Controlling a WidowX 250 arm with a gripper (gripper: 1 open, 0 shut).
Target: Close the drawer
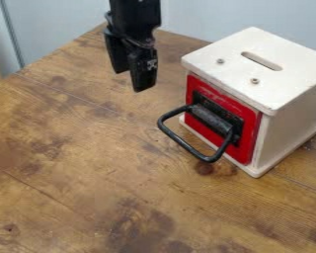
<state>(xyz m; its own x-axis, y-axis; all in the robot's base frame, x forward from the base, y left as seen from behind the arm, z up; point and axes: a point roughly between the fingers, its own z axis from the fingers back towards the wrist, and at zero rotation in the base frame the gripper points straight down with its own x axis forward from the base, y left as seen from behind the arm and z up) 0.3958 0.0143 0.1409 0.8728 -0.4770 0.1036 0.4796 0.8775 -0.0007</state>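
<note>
The drawer (248, 126) shows its red front in the left face of a cream wooden casing (273, 74) at the right of the table. A black bar handle (213, 117) runs across the red front, and a large black loop (190, 139) sticks out from it above the tabletop. How far the drawer sticks out of the casing I cannot tell. My gripper (131, 65) hangs above the table, up and to the left of the drawer and clear of it. Its black fingers (143, 71) point down, standing open with nothing between them.
The wooden table (82, 168) stretches to the left and front of the casing. Its far edge runs just behind the gripper, with a pale wall beyond. A slot (264, 61) is cut in the casing's top.
</note>
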